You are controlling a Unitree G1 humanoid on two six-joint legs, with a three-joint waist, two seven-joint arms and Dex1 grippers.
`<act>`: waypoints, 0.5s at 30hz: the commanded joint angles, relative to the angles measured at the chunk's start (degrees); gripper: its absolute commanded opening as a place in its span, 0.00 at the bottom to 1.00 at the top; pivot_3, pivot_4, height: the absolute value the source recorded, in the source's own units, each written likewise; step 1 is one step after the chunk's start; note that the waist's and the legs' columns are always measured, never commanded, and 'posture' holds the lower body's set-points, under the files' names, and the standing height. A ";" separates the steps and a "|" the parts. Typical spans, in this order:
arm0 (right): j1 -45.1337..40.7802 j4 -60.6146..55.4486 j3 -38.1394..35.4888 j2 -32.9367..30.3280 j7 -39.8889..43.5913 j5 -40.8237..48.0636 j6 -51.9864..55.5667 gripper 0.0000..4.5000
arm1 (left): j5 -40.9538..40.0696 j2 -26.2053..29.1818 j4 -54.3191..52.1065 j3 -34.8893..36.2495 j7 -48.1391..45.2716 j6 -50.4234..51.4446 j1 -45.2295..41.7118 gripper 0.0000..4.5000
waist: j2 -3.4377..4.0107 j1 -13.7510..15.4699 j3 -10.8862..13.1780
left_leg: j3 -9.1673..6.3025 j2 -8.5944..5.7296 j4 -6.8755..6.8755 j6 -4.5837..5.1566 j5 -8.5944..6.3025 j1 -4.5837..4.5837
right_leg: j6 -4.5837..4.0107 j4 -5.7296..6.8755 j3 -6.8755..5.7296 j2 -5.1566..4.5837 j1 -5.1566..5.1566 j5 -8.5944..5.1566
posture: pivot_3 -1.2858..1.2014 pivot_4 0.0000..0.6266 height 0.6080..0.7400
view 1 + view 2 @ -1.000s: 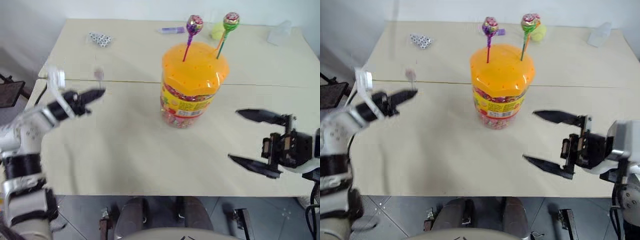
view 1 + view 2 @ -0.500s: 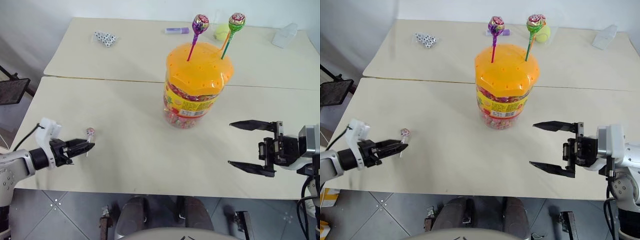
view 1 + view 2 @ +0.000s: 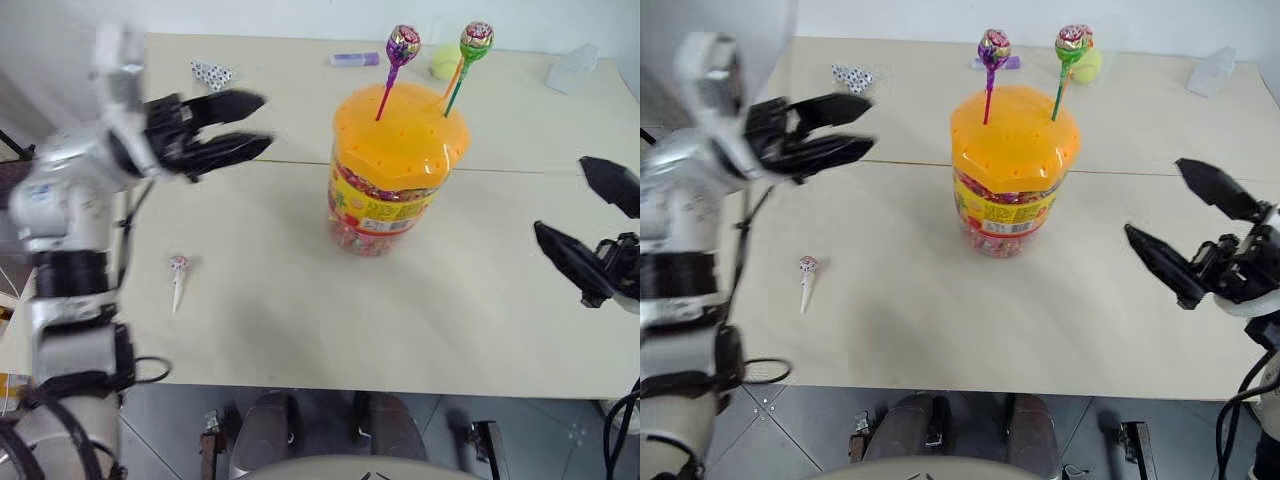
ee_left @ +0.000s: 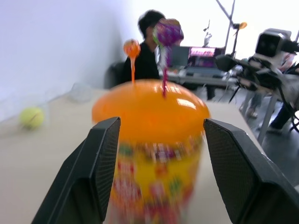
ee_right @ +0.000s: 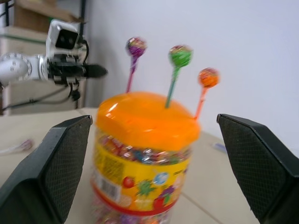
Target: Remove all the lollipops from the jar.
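Observation:
The jar (image 3: 392,175) stands mid-table, clear with an orange lid (image 5: 142,116). Three lollipops stick up from the lid: purple (image 3: 403,43), green (image 3: 476,38) and orange (image 5: 208,77). A pink lollipop (image 3: 178,266) lies on the table at the left. My left gripper (image 3: 262,122) hovers open and empty up at the jar's left, level with the lid and pointing at it. Low at the jar's right, my right gripper (image 3: 562,195) is wide open and empty. Both wrist views look at the jar (image 4: 149,126) between their fingers (image 4: 100,172).
A yellow-green ball (image 3: 440,63), a purple tube (image 3: 354,60), a black-and-white dotted item (image 3: 211,74) and a clear plastic piece (image 3: 571,68) lie along the far table. A seam (image 3: 290,163) joins the two tabletops. A person (image 4: 148,51) sits at a desk behind.
My left gripper set the pink lollipop down at the table's left, opened, then rose and swung right toward the jar. My right gripper drifted right, still open.

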 commanded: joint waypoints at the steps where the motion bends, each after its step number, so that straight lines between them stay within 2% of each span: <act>1: 1.15 -3.37 -1.95 1.37 -2.80 0.86 -0.94 1.00 | 1.32 -4.09 2.55 -1.50 2.56 -0.20 -5.63 0.67 | 0.00 -0.33 0.00 | 0.00 0.01 0.00 0.00 0.00 0.00 | 0.01 -0.01 -0.01 0.01 -0.01 0.00 | 0.52 0.24 1.00; 7: 2.39 -5.42 -0.71 3.06 -4.75 -0.03 -1.66 1.00 | 4.34 -8.81 5.74 -4.00 6.09 0.65 -10.00 0.67 | 0.00 -0.57 0.00 | -0.03 0.05 -0.08 0.02 0.02 0.03 | 0.00 0.01 0.05 0.04 -0.09 0.00 | 0.52 0.24 1.00; 10: 2.75 -6.02 -0.33 3.74 -5.17 -0.44 -1.92 1.00 | 3.15 -9.84 4.67 -3.88 4.07 1.32 -10.11 0.55 | 0.00 -0.26 0.01 | -0.10 0.02 -0.04 0.08 0.06 0.03 | 0.01 -0.02 0.18 0.02 -0.08 0.00 | 0.52 0.24 1.00; 15: 2.41 -6.02 0.32 3.98 -5.60 -0.76 -2.33 1.00 | 3.91 -10.33 6.17 -3.62 3.20 1.77 -10.55 0.22 | 0.00 -0.16 0.00 | -0.24 0.01 -0.03 0.08 0.06 0.02 | 0.01 -0.02 0.19 0.02 -0.08 0.00 | 0.52 0.24 1.00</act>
